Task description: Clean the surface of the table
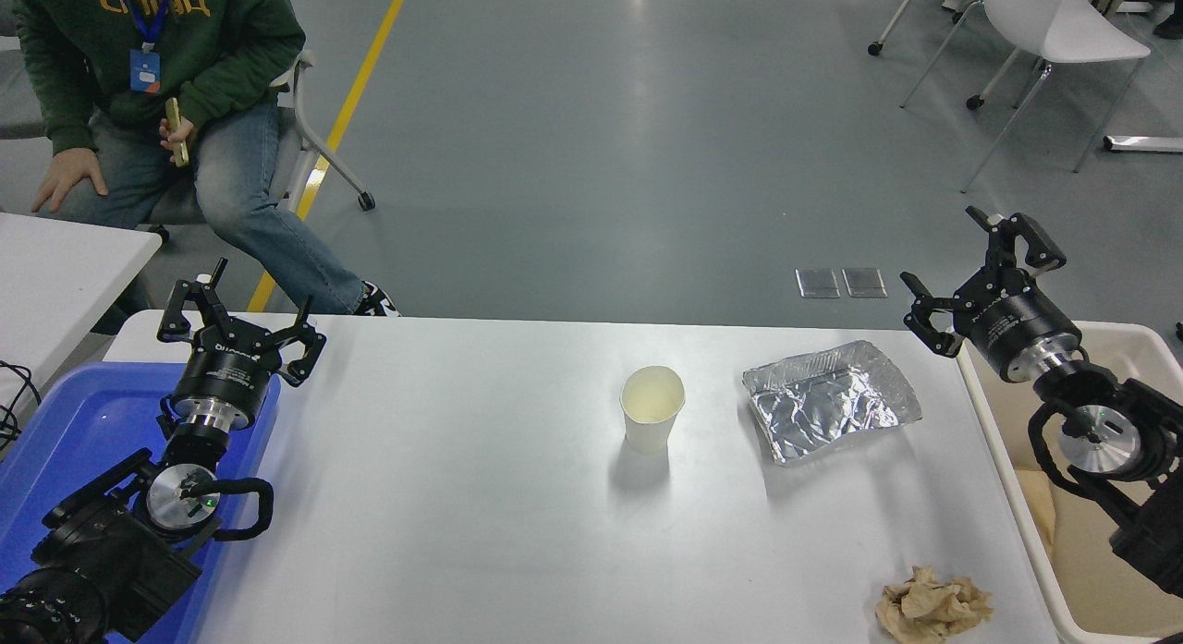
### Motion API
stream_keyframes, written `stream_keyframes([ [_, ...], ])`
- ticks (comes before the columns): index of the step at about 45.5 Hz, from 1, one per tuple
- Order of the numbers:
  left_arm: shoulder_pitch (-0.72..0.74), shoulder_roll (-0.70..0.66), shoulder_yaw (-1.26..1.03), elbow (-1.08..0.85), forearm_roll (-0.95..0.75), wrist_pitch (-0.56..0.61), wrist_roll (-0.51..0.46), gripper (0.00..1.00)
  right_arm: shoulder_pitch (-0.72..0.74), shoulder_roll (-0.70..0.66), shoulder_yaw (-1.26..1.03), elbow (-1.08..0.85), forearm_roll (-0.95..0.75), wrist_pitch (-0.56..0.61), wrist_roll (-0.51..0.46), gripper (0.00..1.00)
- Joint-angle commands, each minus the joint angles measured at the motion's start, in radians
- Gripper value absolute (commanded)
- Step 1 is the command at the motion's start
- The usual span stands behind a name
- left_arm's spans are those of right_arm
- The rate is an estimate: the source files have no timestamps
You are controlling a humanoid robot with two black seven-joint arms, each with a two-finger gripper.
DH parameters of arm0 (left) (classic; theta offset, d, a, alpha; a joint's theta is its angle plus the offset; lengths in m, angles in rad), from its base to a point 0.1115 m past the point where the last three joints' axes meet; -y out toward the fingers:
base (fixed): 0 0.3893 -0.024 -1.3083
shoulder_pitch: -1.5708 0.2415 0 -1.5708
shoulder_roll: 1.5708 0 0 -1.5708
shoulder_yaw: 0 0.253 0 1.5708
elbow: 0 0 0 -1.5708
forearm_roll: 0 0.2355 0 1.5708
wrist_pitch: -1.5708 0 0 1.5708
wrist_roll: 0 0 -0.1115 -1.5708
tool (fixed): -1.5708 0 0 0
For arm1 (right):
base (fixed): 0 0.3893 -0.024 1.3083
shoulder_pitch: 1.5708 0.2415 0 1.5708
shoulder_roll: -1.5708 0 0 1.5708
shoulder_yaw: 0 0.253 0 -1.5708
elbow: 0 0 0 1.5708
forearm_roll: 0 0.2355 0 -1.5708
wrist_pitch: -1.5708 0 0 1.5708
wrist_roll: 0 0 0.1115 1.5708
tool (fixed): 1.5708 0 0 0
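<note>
White and matte, the wide rectangular tabletop with rounded corners fills the lower middle of the view, smooth and bare apart from 3 pieces of litter. Near its centre stands an upright cream paper cup, empty as far as can be seen. Well apart to its right lies a crumpled silver foil bag, its surface creased and shiny. At the near right edge sits a wadded brown paper napkin, soft and irregular. Just beside that edge is a beige plastic bin, and a blue plastic tray sits at the left end.

Clearing looks barely begun. The right tool hovers over the bin's far corner, fingers apart and empty; reaching the foil bag seems the likely next move. The left tool is parked above the blue tray, fingers apart.
</note>
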Motion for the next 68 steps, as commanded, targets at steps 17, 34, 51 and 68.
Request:
stream_keyframes([
  [17,0.000,0.000,0.000,0.000,0.000,0.000,0.000,1.00,0.019,0.006,-0.011,0.000,0.000,-0.044,0.000,1.00],
  [34,0.000,0.000,0.000,0.000,0.000,0.000,0.000,1.00,0.029,0.009,-0.018,-0.006,-0.003,-0.082,-0.005,1.00],
  [51,0.000,0.000,0.000,0.000,0.000,0.000,0.000,1.00,0.068,0.009,-0.154,-0.014,-0.017,-0.088,-0.003,1.00],
  [68,0.000,0.000,0.000,0.000,0.000,0.000,0.000,1.00,0.072,0.006,-0.157,-0.015,-0.020,-0.087,-0.005,1.00],
])
